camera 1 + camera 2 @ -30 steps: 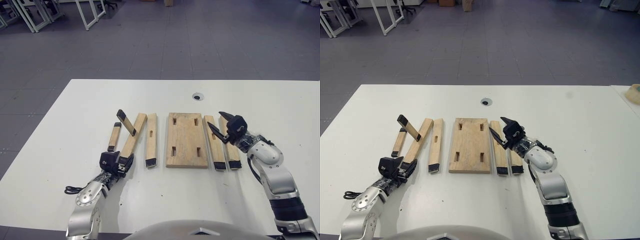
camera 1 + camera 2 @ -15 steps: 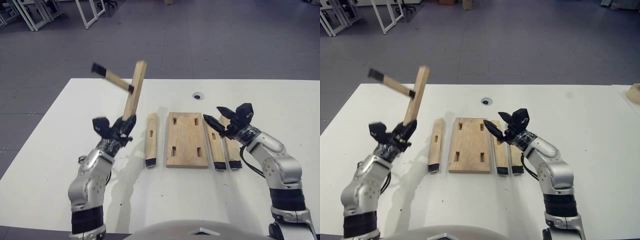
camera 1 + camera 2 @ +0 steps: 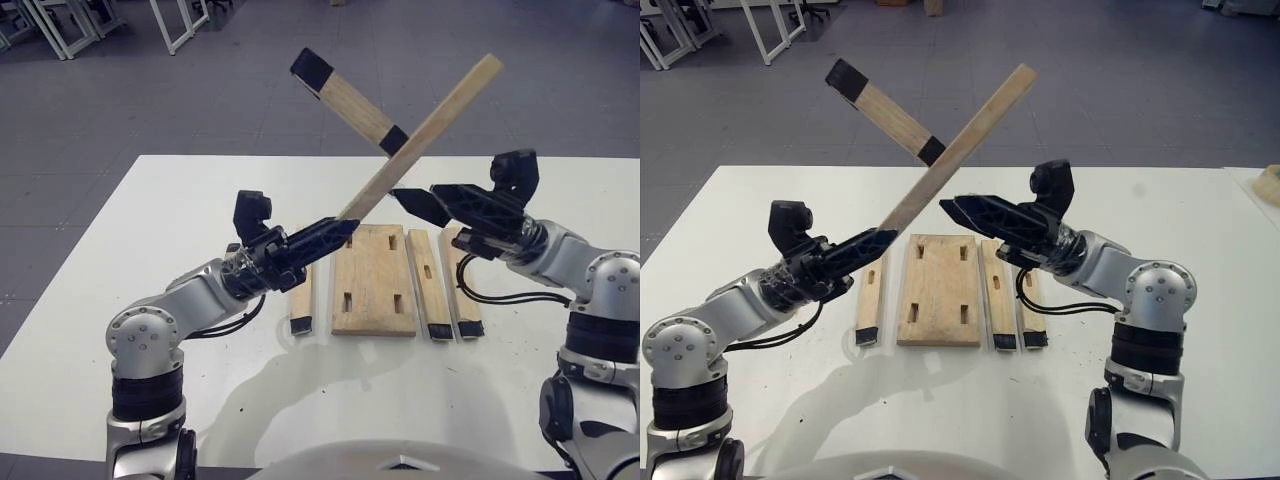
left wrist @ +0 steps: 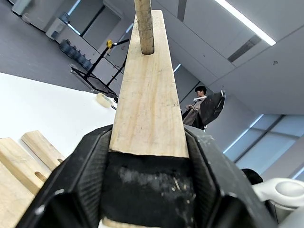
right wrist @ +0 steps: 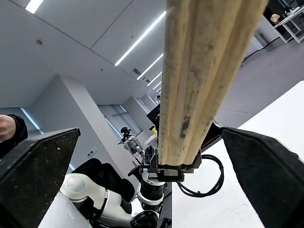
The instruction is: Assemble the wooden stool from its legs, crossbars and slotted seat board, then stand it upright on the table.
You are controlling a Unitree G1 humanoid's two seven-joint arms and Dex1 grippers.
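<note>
White counter [image 3: 150, 250] in an open room, grey floor behind. Seat board [image 3: 373, 285] lies flat mid-counter, slots up. One loose leg [image 3: 300, 305] lies just left of it and two more legs [image 3: 428, 285] just right, all flat. Left gripper [image 3: 340, 230] fingers pinch the black-capped end of a raised leg [image 3: 430, 125], tilted up to the right above the board. A crossbar [image 3: 345, 100] sticks out from one side of it partway up. Right gripper [image 3: 412, 195] is in the air beside that leg, fingers [image 5: 38, 175] spread either side of it; can't tell if they touch it.
</note>
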